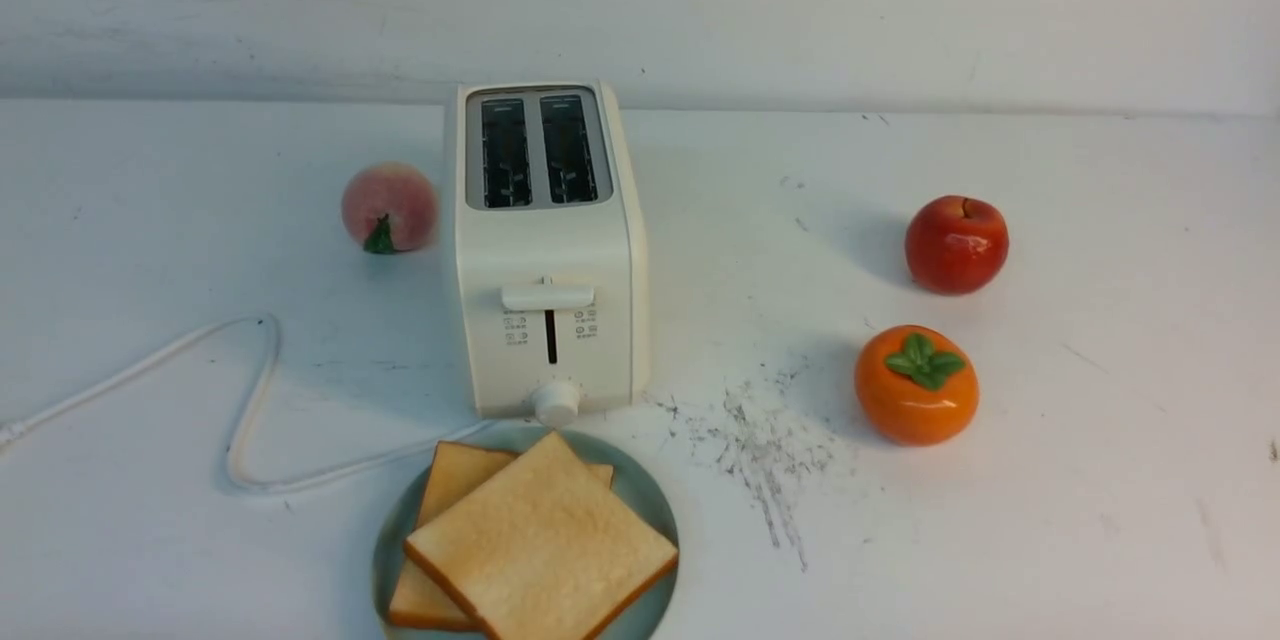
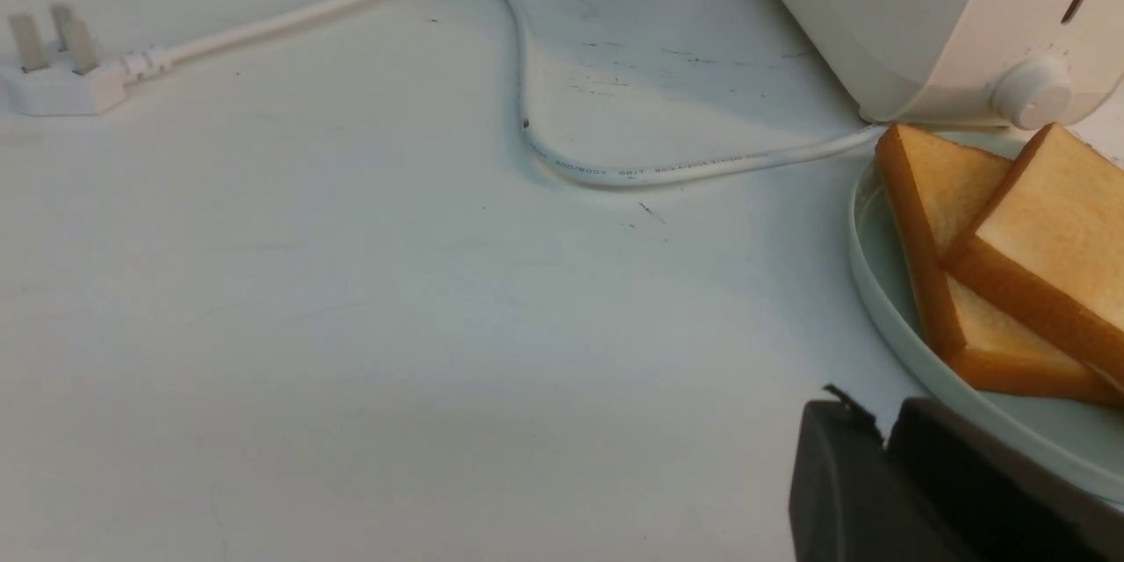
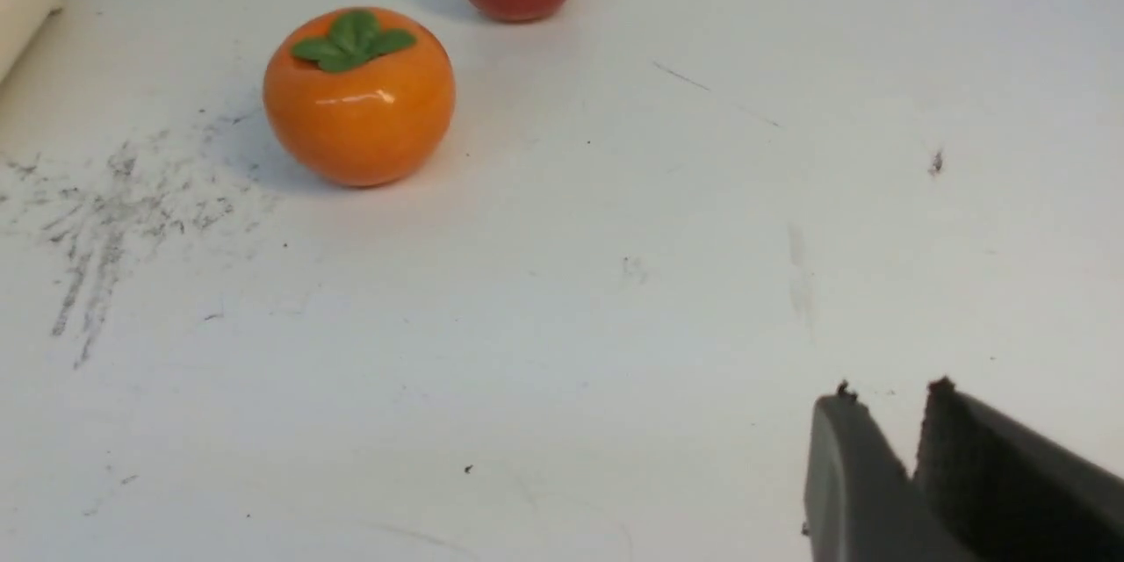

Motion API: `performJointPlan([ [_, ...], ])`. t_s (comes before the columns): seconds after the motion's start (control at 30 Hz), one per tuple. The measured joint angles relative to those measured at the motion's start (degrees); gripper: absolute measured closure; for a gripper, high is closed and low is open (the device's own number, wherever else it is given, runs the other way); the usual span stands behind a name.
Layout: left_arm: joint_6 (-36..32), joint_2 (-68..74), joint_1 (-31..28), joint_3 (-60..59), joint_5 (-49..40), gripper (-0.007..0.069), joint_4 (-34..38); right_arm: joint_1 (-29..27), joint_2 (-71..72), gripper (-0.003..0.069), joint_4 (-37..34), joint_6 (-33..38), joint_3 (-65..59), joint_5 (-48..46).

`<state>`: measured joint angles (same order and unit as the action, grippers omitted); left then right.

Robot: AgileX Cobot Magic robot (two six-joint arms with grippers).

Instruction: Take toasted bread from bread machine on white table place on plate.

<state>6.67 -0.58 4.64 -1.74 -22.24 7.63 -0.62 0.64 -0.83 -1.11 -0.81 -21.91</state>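
With both slots of the toaster showing dark and empty at the upper centre of the front view, the job looks done: two slices of toast lie stacked and skewed on the pale blue-green plate at the bottom centre, right in front of the toaster's knob. Nothing seems left but to stay clear.

Neither arm shows in the front view. In the left wrist view the left hand sits at the lower right, beside the plate rim, fingertips nearly together with only a thin slit between them and nothing held. The right hand shows a narrow gap at the tips, empty too, hovering over bare white surface.

Room now: the cord loops across the left of the frame toward the plate, a snag risk. Peach upper left of the toaster; apple and persimmon at the right, well apart from the plate. The plate runs off the bottom edge of the frame.
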Motion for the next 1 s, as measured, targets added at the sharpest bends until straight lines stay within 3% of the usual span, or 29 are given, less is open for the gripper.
performJointPlan([
  [1.0,0.0,0.0,0.0,0.0,-0.1,0.0517,0.0,-0.2,0.0,0.0502,0.0,0.0,0.0,0.0],
])
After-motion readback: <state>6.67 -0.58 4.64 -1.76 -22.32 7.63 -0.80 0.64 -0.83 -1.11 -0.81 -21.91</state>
